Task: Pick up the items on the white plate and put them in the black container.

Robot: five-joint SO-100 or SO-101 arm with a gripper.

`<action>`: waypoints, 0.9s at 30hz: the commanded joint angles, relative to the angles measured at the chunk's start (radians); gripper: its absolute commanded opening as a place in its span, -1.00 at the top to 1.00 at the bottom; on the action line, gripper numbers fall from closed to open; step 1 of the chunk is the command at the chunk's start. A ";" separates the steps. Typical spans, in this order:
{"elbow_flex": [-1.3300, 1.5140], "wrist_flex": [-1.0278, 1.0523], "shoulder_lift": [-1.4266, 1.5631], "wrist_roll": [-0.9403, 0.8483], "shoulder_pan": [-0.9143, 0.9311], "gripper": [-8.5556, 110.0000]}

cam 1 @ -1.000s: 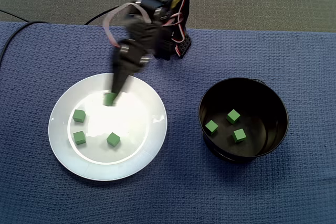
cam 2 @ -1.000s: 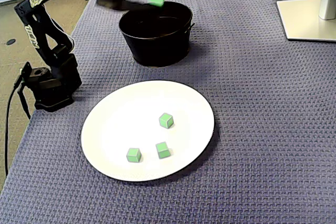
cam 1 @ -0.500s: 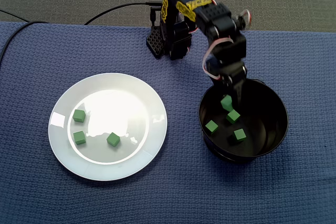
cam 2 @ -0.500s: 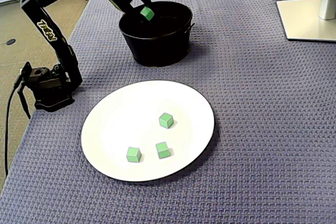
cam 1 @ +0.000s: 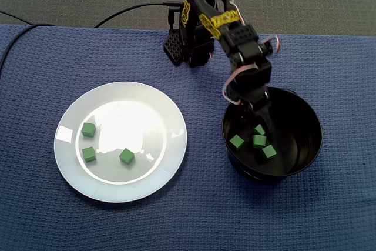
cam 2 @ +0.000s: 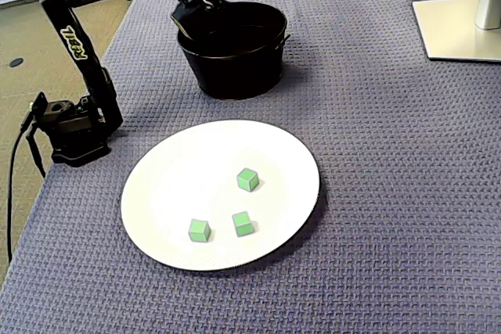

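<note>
Nearest the camera in a fixed view, the white plate lies on the blue woven cloth, and three green cubes sit on it: one toward the middle, two closer to the near rim, all apart from each other. Seen from above in a fixed view, they cluster in the left half of the plate.

Beyond the plate stands the black container, well apart from it. The view from above shows the container holding four cubes, grouped close together on its floor. The gripper reaches down inside, its tip just over that group. Dark fingers against dark walls hide the gap, but the claw is spread, not pinching the middle cube. The side view hides the tip behind the rim. The arm's base stands at the cloth's left edge, and a white stand foot sits far right.

By my judgement the cubes are light and rigid, with flat faces that should take a pinch well. The plate looks glossy, so a nudged cube may skid. Best to come straight down and close across two opposite faces, squared to the fingers, not corner to corner.
</note>
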 commanded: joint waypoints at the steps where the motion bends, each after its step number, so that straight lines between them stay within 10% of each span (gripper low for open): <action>1: -0.230 0.227 0.160 -0.207 0.103 0.06; 6: -0.491 0.430 0.141 -0.597 0.379 0.14; 11: -0.390 0.106 0.077 -0.864 0.750 0.14; 27: -0.572 0.170 -0.581 -0.994 1.005 0.15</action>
